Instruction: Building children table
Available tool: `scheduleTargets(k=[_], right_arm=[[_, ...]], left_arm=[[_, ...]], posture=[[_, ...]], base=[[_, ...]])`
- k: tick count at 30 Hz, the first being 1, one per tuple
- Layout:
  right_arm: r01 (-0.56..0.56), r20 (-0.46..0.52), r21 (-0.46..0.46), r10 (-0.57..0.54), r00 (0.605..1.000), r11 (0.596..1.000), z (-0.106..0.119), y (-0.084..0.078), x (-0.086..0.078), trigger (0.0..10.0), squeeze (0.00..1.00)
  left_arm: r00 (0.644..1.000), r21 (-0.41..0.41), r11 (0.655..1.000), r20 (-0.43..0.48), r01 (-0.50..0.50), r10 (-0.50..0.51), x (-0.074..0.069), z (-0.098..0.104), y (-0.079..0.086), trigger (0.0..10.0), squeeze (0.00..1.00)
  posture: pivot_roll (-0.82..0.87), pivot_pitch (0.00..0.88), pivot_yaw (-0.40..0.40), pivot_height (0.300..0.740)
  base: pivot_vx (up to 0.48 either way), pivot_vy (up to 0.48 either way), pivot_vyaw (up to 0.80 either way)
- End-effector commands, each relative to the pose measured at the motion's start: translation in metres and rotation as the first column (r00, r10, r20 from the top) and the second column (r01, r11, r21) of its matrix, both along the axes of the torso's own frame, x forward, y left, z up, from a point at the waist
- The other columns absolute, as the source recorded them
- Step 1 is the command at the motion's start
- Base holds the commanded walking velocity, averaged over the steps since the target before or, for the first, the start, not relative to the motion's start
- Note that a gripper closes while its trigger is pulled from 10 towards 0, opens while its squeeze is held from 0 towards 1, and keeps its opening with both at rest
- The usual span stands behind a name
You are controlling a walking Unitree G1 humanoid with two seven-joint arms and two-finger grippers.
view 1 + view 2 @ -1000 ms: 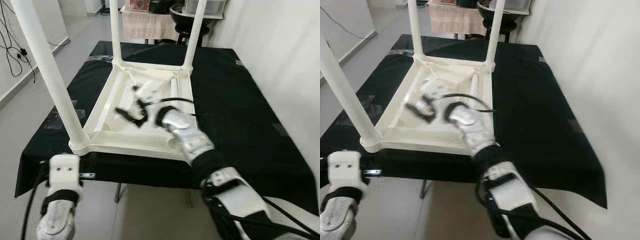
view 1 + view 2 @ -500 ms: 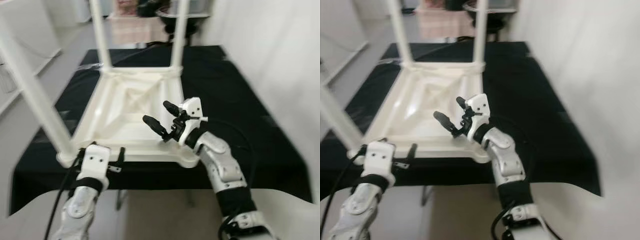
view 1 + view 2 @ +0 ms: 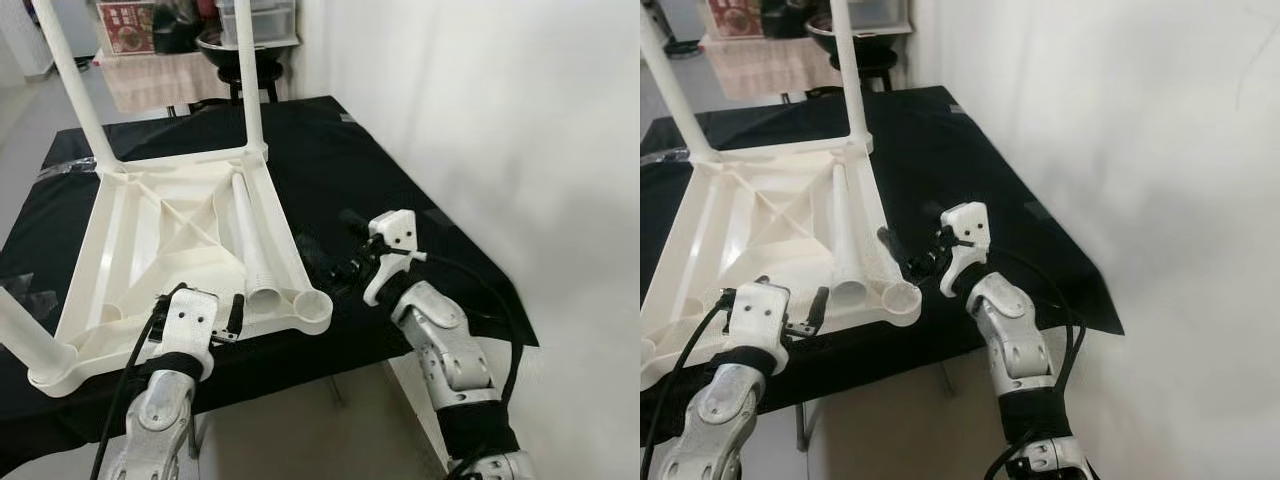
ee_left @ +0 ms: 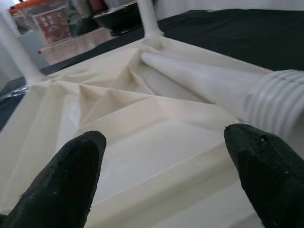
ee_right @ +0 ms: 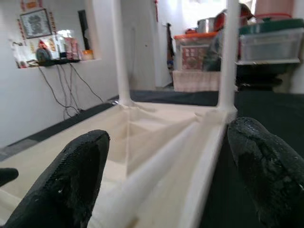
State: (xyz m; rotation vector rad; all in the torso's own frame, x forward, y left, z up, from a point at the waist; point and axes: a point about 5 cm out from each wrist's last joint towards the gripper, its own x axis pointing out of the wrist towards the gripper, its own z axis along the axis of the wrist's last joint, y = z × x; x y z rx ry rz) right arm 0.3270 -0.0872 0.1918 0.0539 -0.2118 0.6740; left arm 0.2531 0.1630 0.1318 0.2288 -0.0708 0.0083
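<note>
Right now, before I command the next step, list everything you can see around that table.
Upturned children's table top: one, cream, on the black cloth.
Fitted legs: three, white, upright at corners.
Loose leg: one, white, lying inside the top, beside the bare corner socket.
Black cloth: one, covering the work table.
Storage boxes: clear, far end.
Left claw: open, at the top's near edge.
Right claw: open, over the cloth right of the top.

Nothing here is showing lettering I can make out. A red printed box (image 3: 127,25) is sitting at the far end of the room, and a framed picture (image 5: 34,23) is hanging on the wall, but both are too blurred to read.
</note>
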Motion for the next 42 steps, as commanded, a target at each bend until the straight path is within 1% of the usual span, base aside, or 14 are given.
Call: scheduleTargets(k=[1,3,5,6,8,11,14,16,19,22,29,39,42], right_arm=[[0.004,0.003,-0.001,-0.004,1.0,1.0,0.0,0.002,0.0,10.0,0.0],[0.017,-0.012,-0.02,-0.017,1.0,1.0,-0.004,0.002,0.0,10.0,0.0],[0.017,-0.012,-0.02,-0.017,1.0,1.0,-0.004,0.002,0.0,10.0,0.0],[0.026,-0.037,-0.044,-0.028,0.999,0.999,-0.013,0.003,-0.001,10.0,0.0],[0.026,-0.037,-0.044,-0.028,0.999,0.999,-0.013,0.003,-0.001,10.0,0.0],[0.025,-0.064,-0.056,-0.028,0.998,0.998,-0.021,0.004,-0.002,10.0,0.0],[0.019,-0.09,-0.065,-0.025,0.996,0.998,-0.025,0.006,-0.001,10.0,0.0],[0.019,-0.09,-0.065,-0.025,0.996,0.998,-0.025,0.006,-0.001,10.0,0.0],[-0.003,-0.11,-0.057,-0.003,0.994,0.998,-0.027,0.01,0.0,10.0,0.0],[-0.018,-0.103,-0.055,0.012,0.995,0.998,-0.026,0.014,-0.001,10.0,0.0],[-0.017,-0.088,-0.068,0.011,0.996,0.998,-0.026,0.016,-0.002,10.0,0.0],[-0.038,-0.049,-0.082,0.034,0.998,0.996,-0.022,0.014,-0.001,10.0,0.0],[-0.021,-0.04,-0.09,0.018,0.999,0.996,-0.02,0.007,0.002,10.0,0.0]], left_arm=[[1.0,0.011,1.0,-0.016,0.001,-0.001,0.0,-0.006,-0.001,10.0,0.0],[1.0,0.017,1.0,-0.021,0.01,-0.009,0.001,-0.007,-0.003,10.0,0.0],[1.0,0.017,1.0,-0.021,0.01,-0.009,0.001,-0.007,-0.003,10.0,0.0],[0.999,0.014,1.0,-0.033,0.002,-0.002,0.002,-0.01,-0.002,10.0,0.0],[0.999,0.014,1.0,-0.033,0.002,-0.002,0.002,-0.01,-0.002,10.0,0.0],[0.999,-0.004,1.0,-0.045,-0.006,0.006,0.003,-0.012,-0.002,10.0,0.0],[0.998,-0.017,1.0,-0.055,-0.007,0.006,0.004,-0.014,-0.001,10.0,0.0],[0.998,-0.017,1.0,-0.055,-0.007,0.006,0.004,-0.014,-0.001,10.0,0.0],[0.998,-0.011,1.0,-0.055,-0.004,0.004,0.005,-0.015,-0.001,10.0,0.0],[0.999,-0.007,1.0,-0.052,-0.008,0.007,0.006,-0.015,0.0,10.0,0.0],[0.999,-0.005,1.0,-0.049,-0.01,0.009,0.006,-0.015,0.0,10.0,0.0],[0.999,0.002,1.0,-0.05,-0.006,0.006,0.006,-0.015,0.0,10.0,0.0],[0.999,-0.001,1.0,-0.053,-0.007,0.007,0.006,-0.016,0.001,10.0,0.0]], posture=[[-0.06,0.0,0.022,0.74],[-0.07,0.0,0.025,0.74],[-0.07,0.0,0.025,0.74],[-0.06,0.0,0.024,0.74],[-0.06,0.0,0.024,0.74],[-0.06,0.0,0.024,0.74],[-0.06,0.0,0.026,0.74],[-0.06,0.0,0.026,0.74],[-0.06,0.0,0.026,0.74],[-0.06,0.0,0.026,0.74],[-0.06,0.0,0.026,0.74],[-0.06,0.0,0.026,0.74],[-0.06,0.0,0.027,0.74]], base=[[0.0,0.0,0.0],[0.0,0.0,0.0],[0.0,0.0,0.0],[0.0,0.0,0.0],[0.0,0.0,0.0],[0.0,0.0,0.0],[0.0,0.0,-0.6],[0.0,0.0,-0.8],[0.0,0.0,-0.8],[0.0,0.0,-0.8],[0.0,0.0,-0.8],[0.0,0.0,0.0],[0.0,0.0,0.0]])
